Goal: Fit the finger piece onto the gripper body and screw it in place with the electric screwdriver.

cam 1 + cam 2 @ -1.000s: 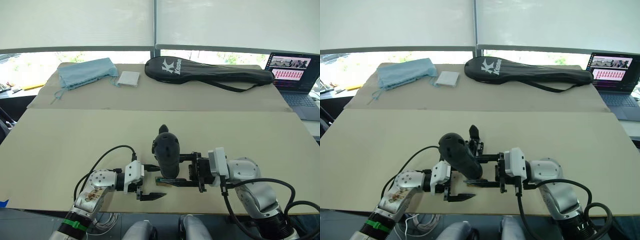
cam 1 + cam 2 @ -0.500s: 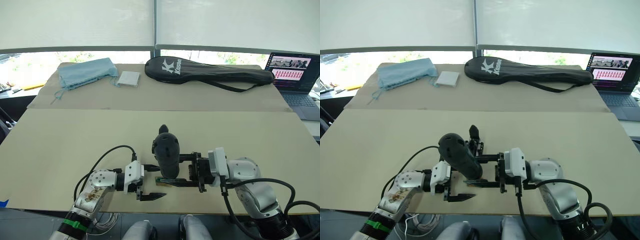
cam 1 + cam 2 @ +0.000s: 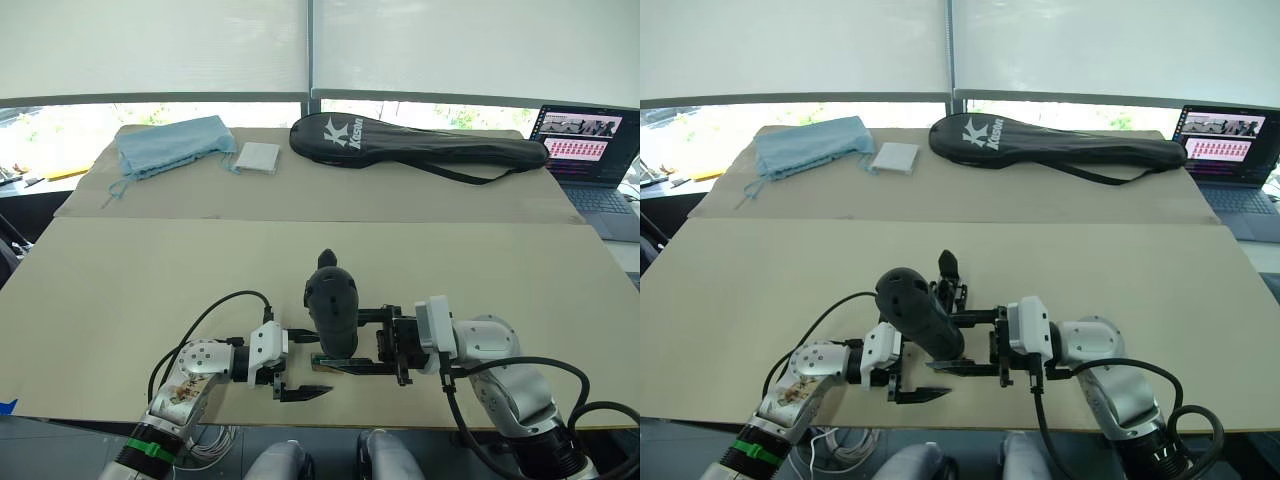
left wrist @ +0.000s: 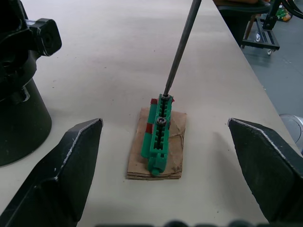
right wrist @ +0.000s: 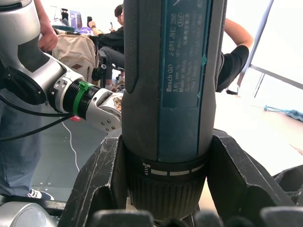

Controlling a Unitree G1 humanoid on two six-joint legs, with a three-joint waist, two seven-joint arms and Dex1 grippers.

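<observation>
Well, I have the screwdriver pinched upright in my right gripper, both fingers pressed on its collar. Its bit comes down onto the far end of the green block, where the screws sit. My left gripper lies low on the table, fingers spread wide either side of that block and touching nothing. The gripper body stands just beside the block, behind the screwdriver. I cannot make out the loose finger piece.

I judge the risk to be at the tip. If the bit sits off-centre in the screw head, lifting may leave the screw behind or drag the light block (nothing clamps it). The tall tool could also tilt in my pinch.

My left wrist view shows the bit meeting the block and a second screw; from the head the tool's bulk hides that contact. My right wrist view shows the clamp on the collar.
</observation>
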